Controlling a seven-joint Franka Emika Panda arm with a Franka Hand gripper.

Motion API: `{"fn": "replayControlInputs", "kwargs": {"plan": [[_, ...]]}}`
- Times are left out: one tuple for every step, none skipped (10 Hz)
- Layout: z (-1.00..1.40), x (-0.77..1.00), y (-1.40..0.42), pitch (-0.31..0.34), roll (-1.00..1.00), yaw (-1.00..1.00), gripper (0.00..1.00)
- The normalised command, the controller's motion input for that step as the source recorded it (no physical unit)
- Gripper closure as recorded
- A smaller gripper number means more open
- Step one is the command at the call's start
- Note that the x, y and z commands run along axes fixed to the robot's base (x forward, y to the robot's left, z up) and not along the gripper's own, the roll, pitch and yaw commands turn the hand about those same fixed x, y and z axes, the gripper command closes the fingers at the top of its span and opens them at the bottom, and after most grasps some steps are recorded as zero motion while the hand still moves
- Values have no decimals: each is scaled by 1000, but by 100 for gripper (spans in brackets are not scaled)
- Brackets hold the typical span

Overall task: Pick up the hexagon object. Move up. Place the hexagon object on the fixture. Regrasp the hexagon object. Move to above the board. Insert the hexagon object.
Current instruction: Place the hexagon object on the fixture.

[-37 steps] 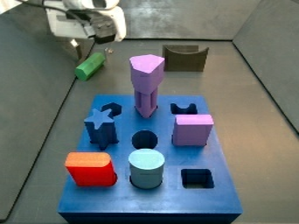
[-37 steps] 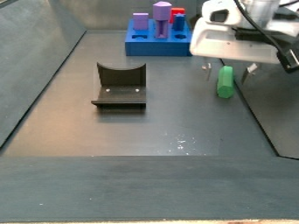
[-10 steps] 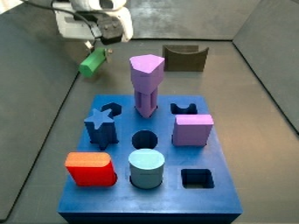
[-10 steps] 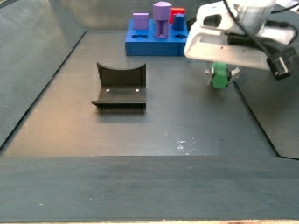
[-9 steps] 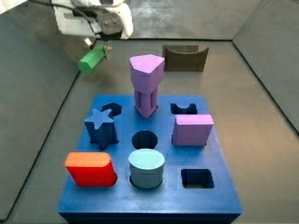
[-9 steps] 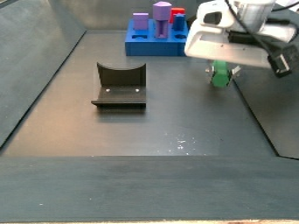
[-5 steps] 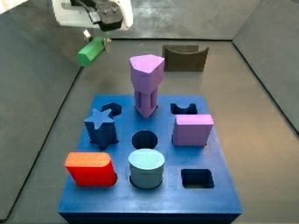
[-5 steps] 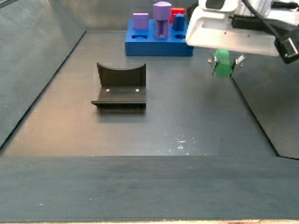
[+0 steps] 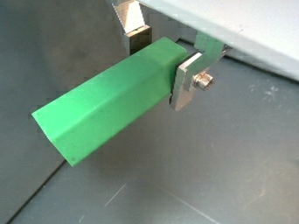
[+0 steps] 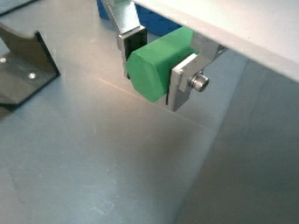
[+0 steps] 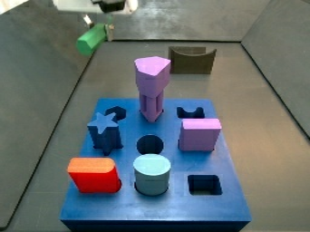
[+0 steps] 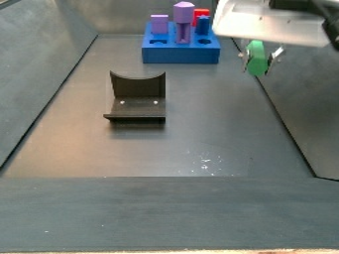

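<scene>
My gripper [image 9: 160, 54] is shut on the bright green hexagon object [image 9: 111, 109], its silver fingers [image 10: 184, 83] clamping the bar's sides; both wrist views show this. In both side views the gripper [image 11: 94, 11] is high at the frame's top and the hexagon object [image 11: 91, 39] hangs well above the grey floor [image 12: 199, 139]. The dark fixture [image 12: 135, 96] stands apart on the floor, also seen in a side view [image 11: 190, 59] behind the blue board [image 11: 158, 190]. The board also shows far back in a side view [image 12: 179, 48].
On the board stand a tall purple pillar [image 11: 150, 86], a pale teal cylinder [image 11: 151, 174], a red block [image 11: 92, 175], a lilac cube [image 11: 200, 134] and a blue star [image 11: 105, 127]. Sloped grey tray walls [image 12: 40, 89] enclose the floor.
My gripper has risen with the hexagon object, from resting on the floor to high above it. The board and fixture have not moved.
</scene>
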Motion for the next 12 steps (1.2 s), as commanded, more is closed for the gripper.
{"fn": "replayControlInputs", "kwargs": {"plan": [[1000, -26, -23, 34, -67, 20, 100], [1000, -28, -25, 33, -76, 22, 100], [1000, -29, -30, 33, -85, 21, 100], [906, -23, -31, 32, -97, 21, 100], [781, -18, -28, 38, -104, 17, 100], [656, -12, -25, 44, -111, 15, 100], [531, -5, -24, 49, -118, 11, 100], [363, -3, -24, 59, -126, 4, 100], [234, 0, -21, 61, -129, -2, 100], [46, 1000, -283, 44, -88, 427, 100], [1, 1000, -279, 55, -79, 410, 100], [-2, 1000, -256, 68, -22, 322, 100]]}}
